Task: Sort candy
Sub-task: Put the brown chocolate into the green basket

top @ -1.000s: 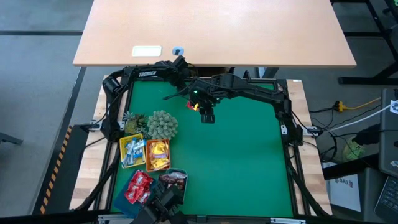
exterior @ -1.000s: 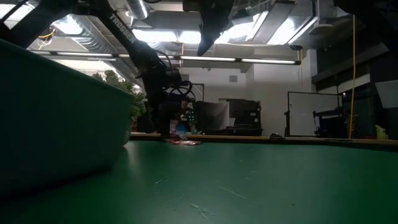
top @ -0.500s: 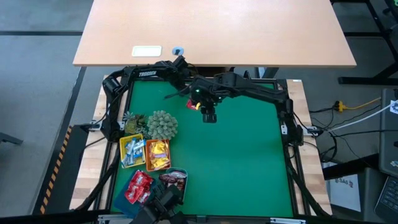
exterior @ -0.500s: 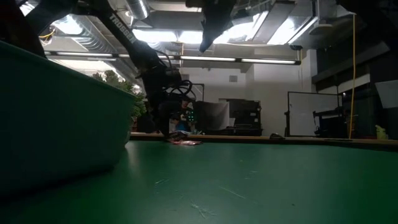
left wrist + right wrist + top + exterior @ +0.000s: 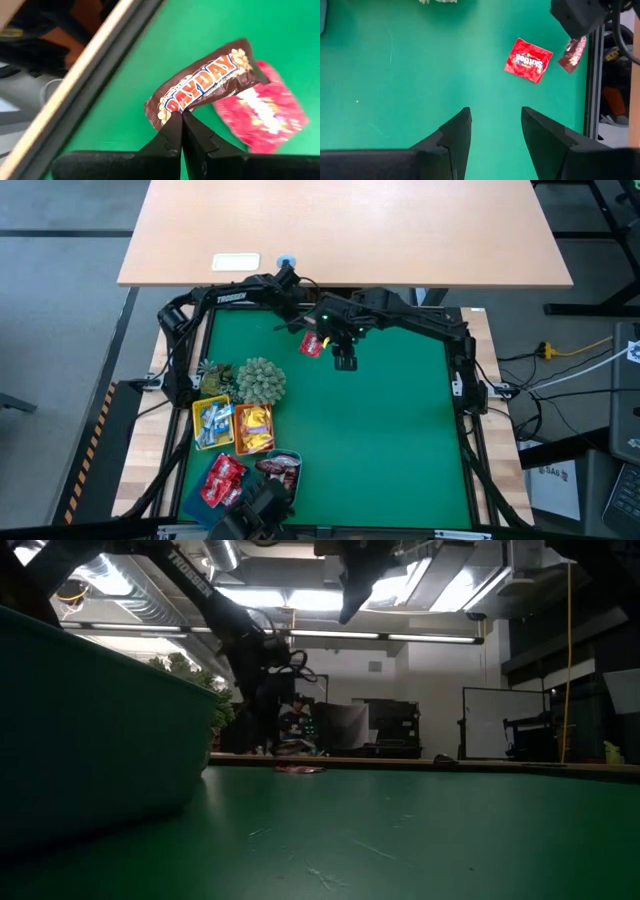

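Dark brown wrapped candy bar (image 5: 202, 82) pinched at its edge by closed left gripper (image 5: 181, 117); red candy packet (image 5: 528, 60) just beside; right gripper (image 5: 495, 125) open, empty.

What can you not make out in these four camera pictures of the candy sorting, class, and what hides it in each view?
- High view: the left tool is covered by the right arm.
- High view: the candy in the small yellow tray and small orange tray is too small to count.
- Left wrist view: the flat red candy packet is blurred and partly behind the brown Payday bar.
- Low view: the green bin wall blocks the trays.
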Motion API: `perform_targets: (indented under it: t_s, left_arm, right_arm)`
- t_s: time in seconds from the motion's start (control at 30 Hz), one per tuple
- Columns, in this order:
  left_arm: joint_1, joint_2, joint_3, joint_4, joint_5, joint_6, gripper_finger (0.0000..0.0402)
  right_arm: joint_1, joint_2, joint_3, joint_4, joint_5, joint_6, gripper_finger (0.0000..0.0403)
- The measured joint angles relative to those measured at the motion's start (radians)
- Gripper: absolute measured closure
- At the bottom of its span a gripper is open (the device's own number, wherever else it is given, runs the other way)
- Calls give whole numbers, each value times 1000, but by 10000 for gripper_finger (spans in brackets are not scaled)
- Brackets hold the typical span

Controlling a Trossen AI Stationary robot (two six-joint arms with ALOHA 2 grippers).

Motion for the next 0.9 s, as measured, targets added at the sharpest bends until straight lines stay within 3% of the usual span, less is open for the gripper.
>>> perform_targets:
  t_s: [0.13,0.4,0.57,0.77,0.9]
  left_arm:
    - [-1,-22,0,-26,68,22,401]
    - [-11,-33,0,-59,65,23,401]
    - [-47,-33,0,-111,64,24,401]
    - [-98,-23,-1,-62,-86,93,398]
    - [-114,-23,-1,-26,-88,151,375]
  right_arm:
    - [-29,-15,0,-29,1,0,231]
    - [-94,-21,-4,-19,0,1,231]
    - [-116,-16,-101,67,-84,3,231]
    - [-113,-14,-184,89,-80,-4,231]
    - [-113,-15,-198,89,-80,-15,231]
